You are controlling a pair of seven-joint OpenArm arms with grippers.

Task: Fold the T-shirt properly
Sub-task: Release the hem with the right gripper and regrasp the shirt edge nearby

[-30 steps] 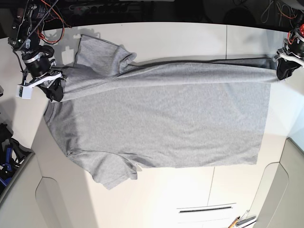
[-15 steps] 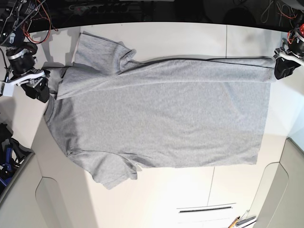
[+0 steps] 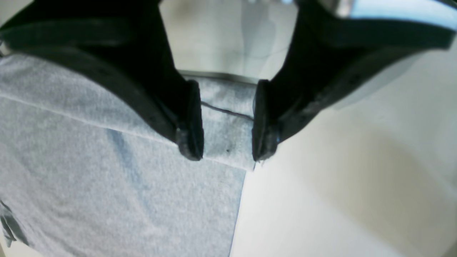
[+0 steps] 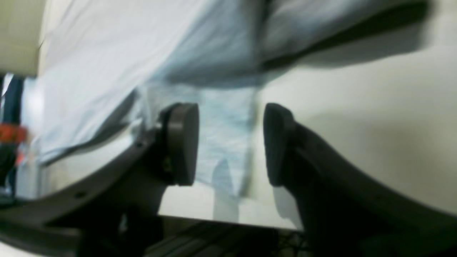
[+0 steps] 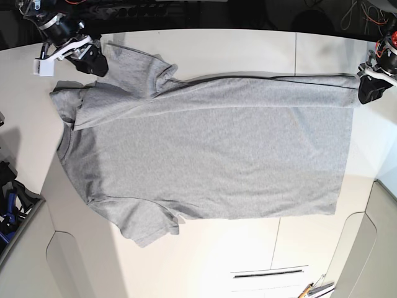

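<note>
Between the parted pads of the left gripper lies the folded corner of the T-shirt; the jaws stand apart with a strip of grey cloth showing in the gap, and neither pad presses the fabric together, so this gripper is open and holds nothing. Below and to the left of those pads in the left wrist view, the cloth spreads flat in two layers, its edge running straight down toward the bottom of the picture. To the right of the pads is bare white table.

At the right gripper the jaws also stand wide, with a gap between the round pads. Pale grey fabric lies beyond that gap on the tabletop, blurred, not pinched by either pad. Further past the pads the shirt rises in a raised fold that throws a dark shadow on the table.

From the base camera, the shirt lies spread flat across the table, plain side up, neck toward the right gripper and hem toward the left gripper. The right gripper hangs just beside the upper sleeve, above the collar end. The left gripper sits at the hem's top corner. The far long edge of the shirt is folded over toward the middle.
</note>
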